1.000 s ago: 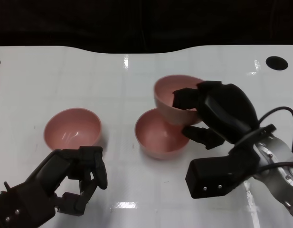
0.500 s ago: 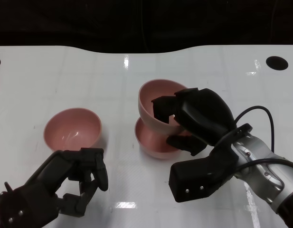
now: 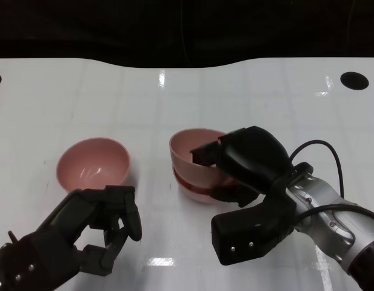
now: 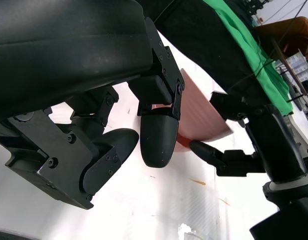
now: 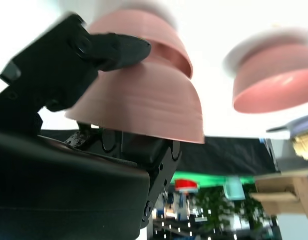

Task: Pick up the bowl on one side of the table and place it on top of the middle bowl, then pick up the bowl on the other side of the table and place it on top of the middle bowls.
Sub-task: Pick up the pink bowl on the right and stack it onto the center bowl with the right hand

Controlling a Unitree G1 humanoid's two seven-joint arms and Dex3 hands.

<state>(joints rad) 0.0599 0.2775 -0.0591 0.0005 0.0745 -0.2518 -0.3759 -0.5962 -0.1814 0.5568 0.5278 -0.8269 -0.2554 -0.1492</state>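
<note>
Pink side bowl (image 3: 93,162) rests on the bench (image 3: 265,97) just beyond the empty, loosely curled left robot hand (image 3: 83,233), while the right robot hand (image 3: 235,167) grips the carried bowl (image 3: 193,159) nested in the middle bowl (image 3: 190,188); an off-centre release could tip the stack.

The right hand (image 3: 238,167) grips a pink bowl (image 3: 193,157); the left hand (image 3: 96,227) hovers, fingers apparently loosely curled, empty.
</note>
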